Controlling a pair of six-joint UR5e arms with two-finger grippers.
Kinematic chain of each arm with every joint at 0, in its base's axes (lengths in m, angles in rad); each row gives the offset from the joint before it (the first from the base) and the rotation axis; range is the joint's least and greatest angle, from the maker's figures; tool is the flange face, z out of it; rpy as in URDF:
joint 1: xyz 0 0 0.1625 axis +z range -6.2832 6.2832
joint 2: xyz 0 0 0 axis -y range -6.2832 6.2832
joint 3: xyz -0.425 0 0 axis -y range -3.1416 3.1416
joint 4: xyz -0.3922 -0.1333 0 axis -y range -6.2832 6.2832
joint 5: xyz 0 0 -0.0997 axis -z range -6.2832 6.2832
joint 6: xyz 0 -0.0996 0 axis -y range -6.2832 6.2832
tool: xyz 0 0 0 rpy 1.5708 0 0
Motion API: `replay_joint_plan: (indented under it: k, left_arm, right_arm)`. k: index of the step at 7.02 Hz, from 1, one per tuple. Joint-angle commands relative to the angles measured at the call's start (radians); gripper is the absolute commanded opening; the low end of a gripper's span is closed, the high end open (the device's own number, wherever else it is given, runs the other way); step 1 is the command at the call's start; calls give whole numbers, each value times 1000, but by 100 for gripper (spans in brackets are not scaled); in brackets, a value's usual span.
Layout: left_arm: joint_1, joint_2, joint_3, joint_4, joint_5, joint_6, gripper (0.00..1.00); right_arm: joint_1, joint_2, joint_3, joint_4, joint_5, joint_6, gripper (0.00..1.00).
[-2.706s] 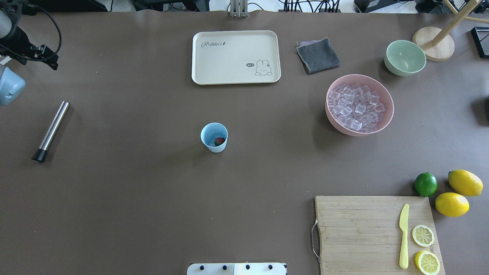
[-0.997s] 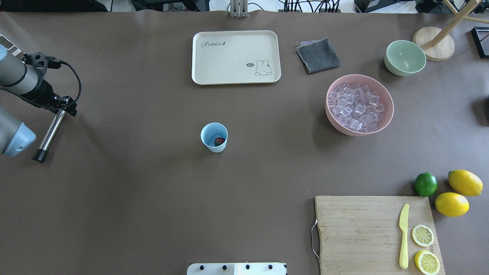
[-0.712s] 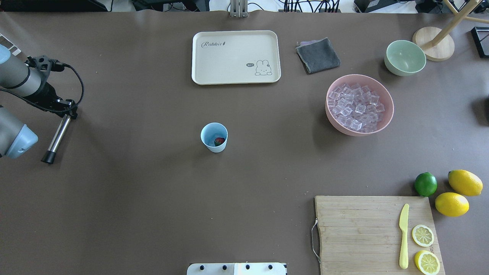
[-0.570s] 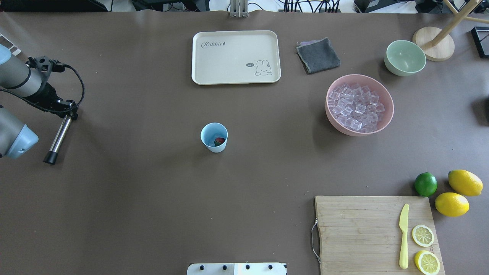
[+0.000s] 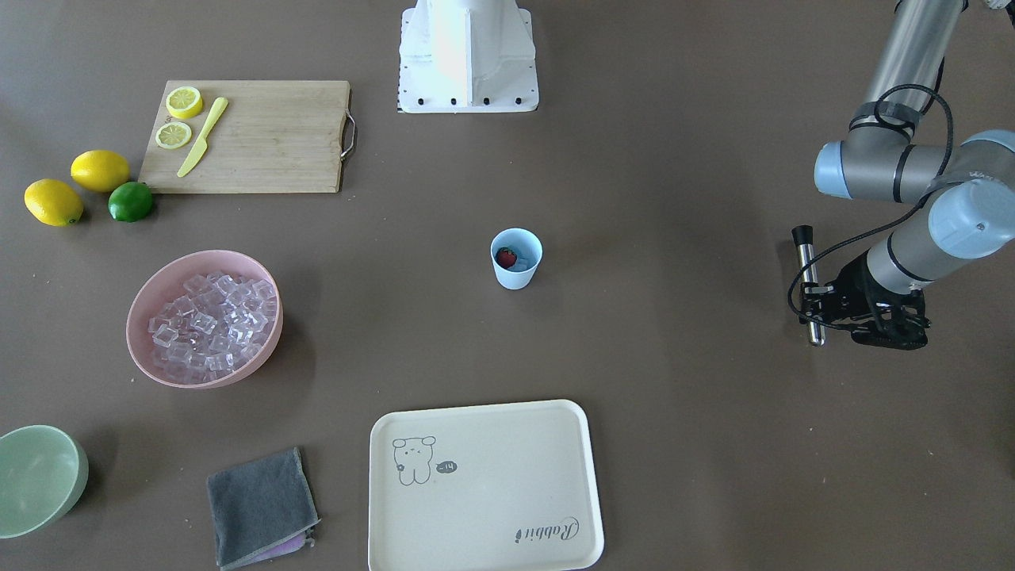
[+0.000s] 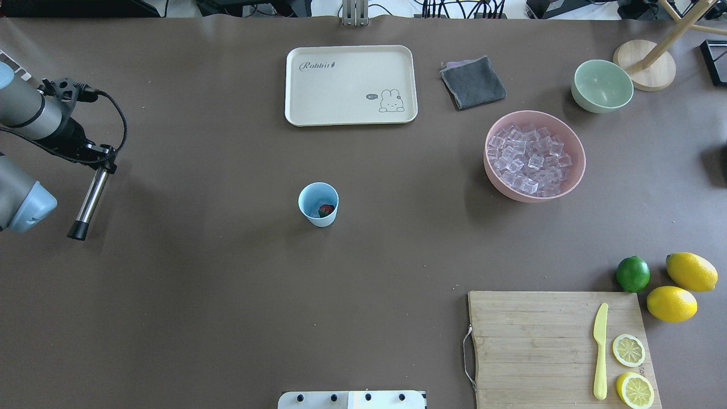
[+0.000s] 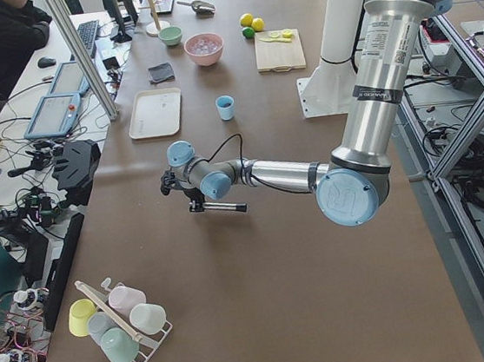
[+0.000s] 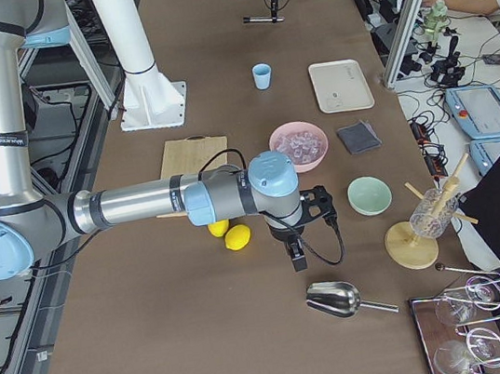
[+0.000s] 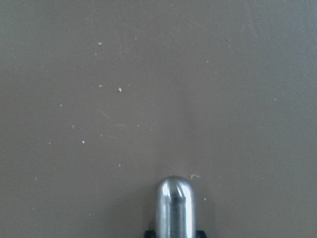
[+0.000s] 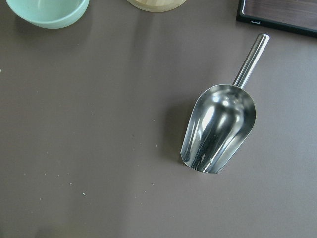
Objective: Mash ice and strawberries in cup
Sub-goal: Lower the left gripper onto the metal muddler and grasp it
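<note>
In the front-facing view, your left tool (image 5: 823, 316) pinches the steel muddler (image 5: 809, 277) by its plain end, on the picture's right side. The cup (image 5: 516, 258), with the strawberry (image 5: 506, 257) inside, stands mid-surface, well apart.

Overhead, the muddler's long axis runs nearly crosswise to the line toward the cup, black tip toward the robot's edge.

In the right side view, the right tool (image 8: 296, 255) hangs close up, by the right end. It is empty, but you cannot tell whether it is open or closed.

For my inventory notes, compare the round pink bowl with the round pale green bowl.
The pink bowl is wider; the pale green bowl is smaller. The pink bowl is heaped with clear ice cubes; the green bowl looks empty. Both are round, upright and stand apart on the brown table.
</note>
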Motion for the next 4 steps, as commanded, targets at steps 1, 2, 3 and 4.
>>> replay_joint_plan:
  k: [1,2,3,4]
  left_arm:
    - [-93,-37,-67,0,32,-9,0]
    - [-112,-76,-135,1,112,-64,0]
    - [-112,-141,-182,0,163,-181,0]
    - [-86,-165,-250,-3,259,-263,0]
  right_arm:
    - [13,-2,7,-1,7,2,99]
    - [31,15,22,-19,11,2,99]
    - [31,39,16,-63,-2,2,99]
    - [31,28,24,-76,-3,2,99]
